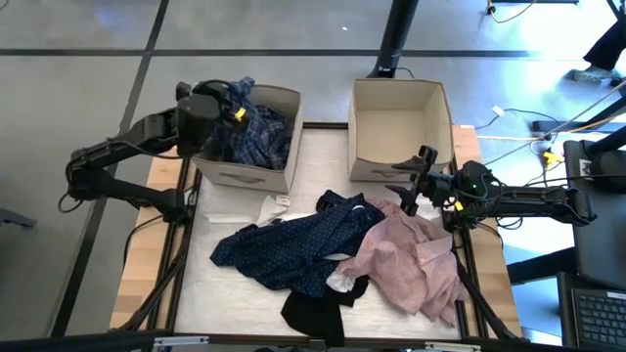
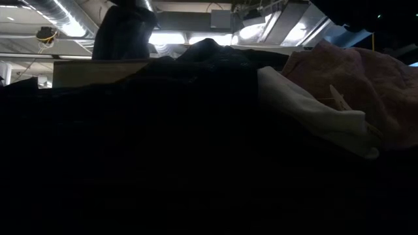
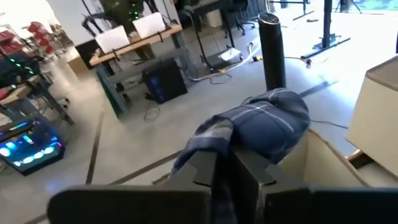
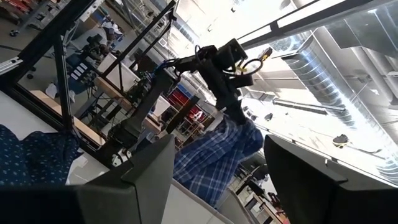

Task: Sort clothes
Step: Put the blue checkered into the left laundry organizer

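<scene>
The blue-white plaid shirt (image 1: 259,132) hangs in the left beige box (image 1: 256,174). My left gripper (image 1: 233,106) is shut on it above that box. The navy dotted shirt (image 1: 293,244), the pale pink shirt (image 1: 411,259), the black garment (image 1: 311,311) and a small white piece (image 1: 342,281) lie heaped on the table in front of the boxes. My right gripper (image 1: 411,186) is open and empty, above the far edge of the pink shirt, just in front of the right box (image 1: 401,127). My left gripper pinches a bunched fold of the plaid shirt (image 3: 249,134) between its two shut fingers (image 3: 208,171). The cloth drapes over the fingertips. In the right wrist view the shirt (image 4: 211,158) hangs slack below the gripper, its lower part down in the left box.
The right beige box holds nothing that shows. A white tag or paper (image 1: 277,205) lies in front of the left box. In the low view a dark garment fills the foreground. Cables lie on the floor at the right.
</scene>
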